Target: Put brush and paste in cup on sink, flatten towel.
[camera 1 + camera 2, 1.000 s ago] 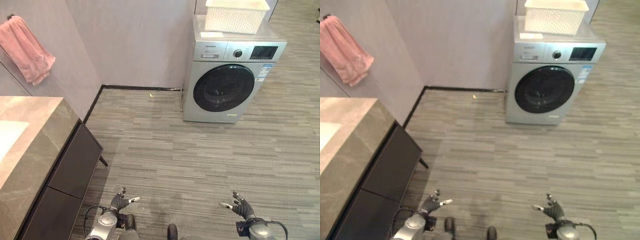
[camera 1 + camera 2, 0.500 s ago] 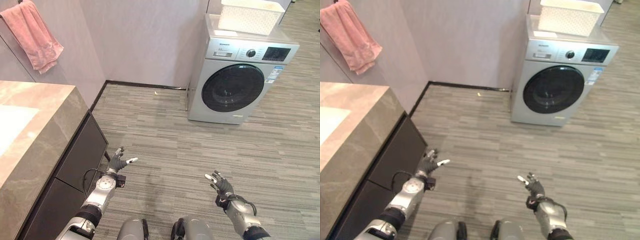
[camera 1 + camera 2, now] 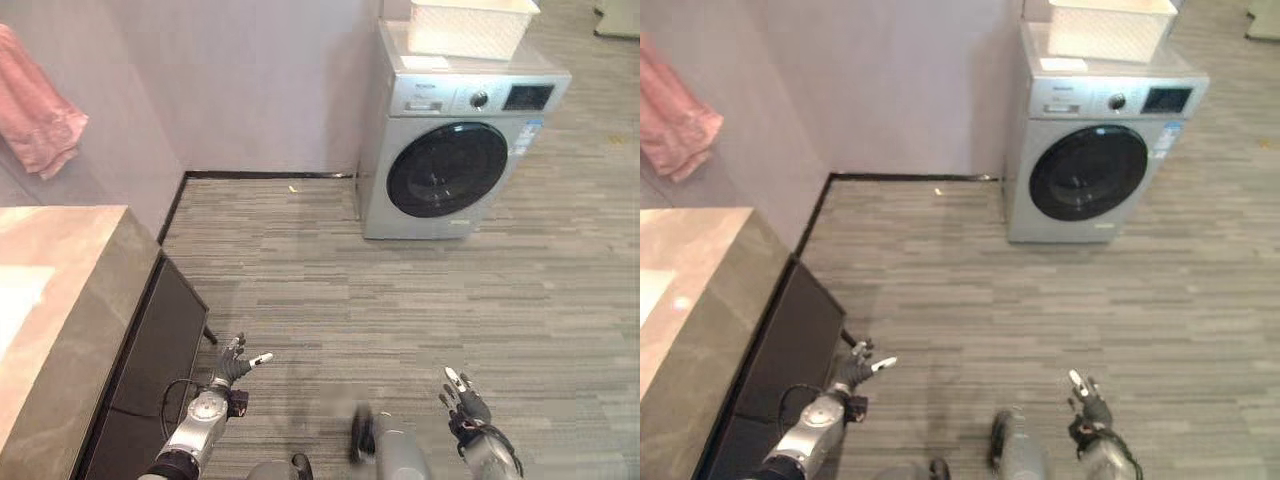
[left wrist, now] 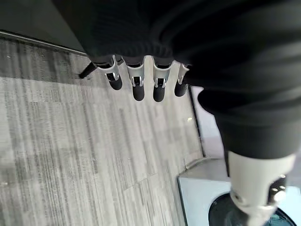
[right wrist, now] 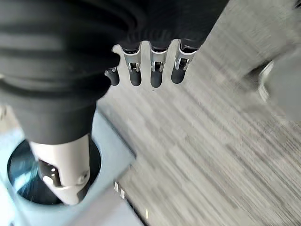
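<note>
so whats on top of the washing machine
A white lattice basket stands on the washing machine, toward the back of its lid. Its walls hide whatever lies inside, so its contents cannot be told.

Pink towel (image 3: 38, 128) (rumpled), hanging on wall, above counter

Pink towel (image 3: 38, 125) and sink counter (image 3: 60, 300) cut off at the edge

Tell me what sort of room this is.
Likely a bathroom with a laundry corner: a front-loading washing machine against the wall, a stone-topped vanity counter, and a pink towel hanging above it.
</note>
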Robot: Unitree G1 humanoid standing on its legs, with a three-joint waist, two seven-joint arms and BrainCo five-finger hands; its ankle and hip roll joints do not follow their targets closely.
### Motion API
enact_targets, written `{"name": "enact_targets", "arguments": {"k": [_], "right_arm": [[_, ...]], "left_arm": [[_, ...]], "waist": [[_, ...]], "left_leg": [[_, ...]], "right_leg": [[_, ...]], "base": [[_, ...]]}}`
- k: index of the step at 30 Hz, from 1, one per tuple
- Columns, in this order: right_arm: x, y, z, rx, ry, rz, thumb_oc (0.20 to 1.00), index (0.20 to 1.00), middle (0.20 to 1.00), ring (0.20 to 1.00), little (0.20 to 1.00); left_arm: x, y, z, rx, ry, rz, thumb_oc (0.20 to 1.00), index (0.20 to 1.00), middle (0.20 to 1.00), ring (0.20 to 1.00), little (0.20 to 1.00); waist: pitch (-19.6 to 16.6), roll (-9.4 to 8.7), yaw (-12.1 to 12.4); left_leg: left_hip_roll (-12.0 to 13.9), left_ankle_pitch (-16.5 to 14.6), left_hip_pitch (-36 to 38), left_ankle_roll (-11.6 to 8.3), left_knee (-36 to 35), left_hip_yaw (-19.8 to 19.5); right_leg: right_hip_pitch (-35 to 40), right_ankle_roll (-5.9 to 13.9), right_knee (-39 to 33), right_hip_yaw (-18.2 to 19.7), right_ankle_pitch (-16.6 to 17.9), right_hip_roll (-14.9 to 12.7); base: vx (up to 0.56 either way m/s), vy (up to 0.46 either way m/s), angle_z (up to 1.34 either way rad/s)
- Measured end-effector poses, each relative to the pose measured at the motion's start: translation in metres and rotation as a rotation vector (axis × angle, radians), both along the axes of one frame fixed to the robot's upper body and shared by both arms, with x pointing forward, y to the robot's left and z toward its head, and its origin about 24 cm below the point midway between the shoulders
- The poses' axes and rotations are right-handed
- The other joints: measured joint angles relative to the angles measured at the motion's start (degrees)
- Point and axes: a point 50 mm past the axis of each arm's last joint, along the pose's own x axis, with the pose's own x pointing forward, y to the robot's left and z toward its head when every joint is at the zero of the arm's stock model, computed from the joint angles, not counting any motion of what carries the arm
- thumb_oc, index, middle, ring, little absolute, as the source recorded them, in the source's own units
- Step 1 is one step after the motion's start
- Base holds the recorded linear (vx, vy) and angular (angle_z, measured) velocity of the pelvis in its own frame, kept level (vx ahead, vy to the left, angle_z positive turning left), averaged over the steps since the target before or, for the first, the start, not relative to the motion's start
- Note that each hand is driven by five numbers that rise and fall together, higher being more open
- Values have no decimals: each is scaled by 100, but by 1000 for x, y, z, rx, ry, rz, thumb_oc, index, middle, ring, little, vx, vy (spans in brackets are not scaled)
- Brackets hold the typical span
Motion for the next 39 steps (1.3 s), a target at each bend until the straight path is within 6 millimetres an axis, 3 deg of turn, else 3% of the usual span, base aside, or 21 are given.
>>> {"name": "enact_targets", "arguments": {"k": [2,5,7,9,10,11,12,13,14,16,21,23,24,25,27,29,31,33,34,36,39], "right_arm": [[-16,1,-8,9,52,-14,1000,1000,1000,1000,1000],[-44,-1,-15,12,114,-3,1000,1000,1000,1000,1000],[-69,-7,-20,15,187,-7,1000,1000,1000,1000,1000],[-63,-10,-19,10,171,-16,1000,1000,1000,1000,1000],[-55,-14,-16,0,145,-15,1000,1000,1000,1000,1000],[-58,-18,-13,-6,133,-22,1000,1000,1000,1000,1000],[-48,-15,-13,-1,115,-15,1000,1000,1000,1000,1000],[-25,-22,-3,-34,54,6,1000,1000,1000,1000,1000],[-24,-21,-3,-32,48,3,1000,1000,1000,1000,1000],[-12,-20,6,-41,-5,41,1000,1000,1000,1000,1000],[-6,-8,12,-66,-30,191,1000,1000,1000,1000,1000],[-1,-5,19,-97,-62,279,1000,1000,1000,1000,1000],[-6,-10,24,-124,-66,317,1000,1000,1000,1000,1000],[-6,-3,27,-132,-73,388,1000,1000,1000,1000,1000],[3,5,37,-133,-151,433,1000,1000,1000,1000,1000],[4,8,28,-105,-120,401,1000,1000,1000,1000,1000],[1,18,20,-87,-77,438,1000,1000,1000,1000,1000],[4,22,21,-84,-77,468,1000,1000,1000,1000,1000],[-2,24,18,-71,-64,476,1000,1000,1000,1000,1000],[2,27,26,-72,-112,501,1000,1000,1000,1000,1000],[22,34,39,-77,-199,527,1000,1000,1000,1000,1000]], "left_arm": [[1,-1,0,0,0,-19,1000,1000,1000,1000,1000],[-4,-3,-1,-1,-7,-33,1000,1000,1000,1000,1000],[-14,-8,-9,-19,23,-31,1000,1000,1000,1000,1000],[-18,-7,-13,-30,40,-25,1000,1000,1000,1000,1000],[-8,-12,-9,-49,29,-38,1000,1000,1000,1000,1000],[6,-23,-2,-55,-1,-79,1000,1000,1000,1000,1000],[7,-21,-1,-55,-7,-80,1000,1000,1000,1000,1000],[6,-22,-2,-44,8,-113,1000,1000,1000,1000,1000],[11,-26,1,-45,-8,-130,1000,1000,1000,1000,1000],[7,-11,2,-16,-3,-110,1000,1000,1000,1000,1000],[13,-3,11,16,-46,-125,1000,1000,1000,1000,1000],[3,9,6,26,-15,-89,1000,1000,1000,1000,1000],[-8,9,-1,15,12,-77,1000,1000,1000,1000,1000],[-26,22,-8,31,56,-43,1000,1000,1000,1000,1000],[-15,36,4,66,13,-36,1000,1000,1000,1000,1000],[5,33,19,65,-59,-51,1000,1000,1000,1000,1000],[13,24,22,46,-78,-72,1000,1000,1000,1000,1000],[15,22,27,36,-103,-83,1000,1000,1000,1000,1000],[16,21,29,36,-114,-89,1000,1000,1000,1000,1000],[17,20,33,34,-136,-87,1000,1000,1000,1000,1000],[23,15,32,32,-130,-95,1000,1000,1000,1000,1000]], "waist": [[-83,1,-128],[-212,-68,-303],[-365,134,-436],[-532,-28,-409],[-480,-148,-327],[-506,-176,-154],[-490,-286,-105],[-399,-468,84],[-356,-555,150],[-277,-610,57],[-278,-558,199],[-198,-432,303],[-200,-123,317],[-342,-266,367],[-444,-755,258],[-336,-991,288],[-258,-1054,324],[-159,-902,351],[-124,-818,309],[-86,-646,417],[150,-321,236]], "left_leg": [[-1,-172,-26,-120,101,-230],[130,-434,185,-421,56,-534],[745,-463,673,-851,-31,-944],[1092,-17,399,-1196,807,-951],[1399,616,-613,-955,2557,-861],[1831,1645,-1604,-311,3941,-571],[1886,1769,-1925,-389,4256,-492],[1692,1510,-2569,-288,4552,-238],[1606,1334,-2805,-262,4529,78],[1509,1268,-2511,-407,2166,1653],[332,1737,-2250,-197,-1553,1074],[403,1789,-2235,466,-1472,1290],[698,1530,-1917,1325,-1481,1230],[1001,2072,-1673,1202,-1361,1502],[900,2173,-2050,881,-488,1678],[1023,1924,-2358,417,329,1589],[771,1270,-2024,370,399,1771],[791,980,-1901,614,805,1674],[787,927,-1622,685,693,1573],[359,696,-810,534,-315,1229],[276,1013,-5,283,-1266,862]], "right_leg": [[-102,150,-395,696,242,-71],[-253,164,31,761,483,-193],[388,-115,225,994,721,440],[424,-674,721,940,435,724],[505,-1142,900,625,88,762],[595,-1239,825,353,-113,874],[668,-1178,797,333,-36,904],[1114,-1621,515,293,-442,994],[1280,-1462,333,224,-433,963],[2332,-1211,-485,-405,-316,1112],[2785,-656,-366,-439,-583,1254],[2936,-287,225,-414,-735,1602],[2921,21,1010,-361,-785,1820],[2732,-182,1782,-292,-1694,1329],[2655,17,778,-84,-1880,461],[2994,86,198,-185,-1579,584],[3017,239,952,-290,-1455,304],[2634,-255,2315,-301,-922,108],[2402,-525,3195,-264,-111,-70],[1763,-206,3690,277,-353,12],[862,-353,2685,-484,-864,-12]], "base": [[428,-139,42],[627,-328,60],[556,-376,120],[604,-617,65],[689,-723,64],[443,-392,78],[696,-443,46],[538,-186,27],[631,-112,49],[558,25,65],[516,158,37],[544,257,-8],[476,301,-43],[466,315,-52],[404,352,8],[381,434,28],[515,670,22],[260,329,53],[498,525,75],[663,559,79],[453,119,64]]}}
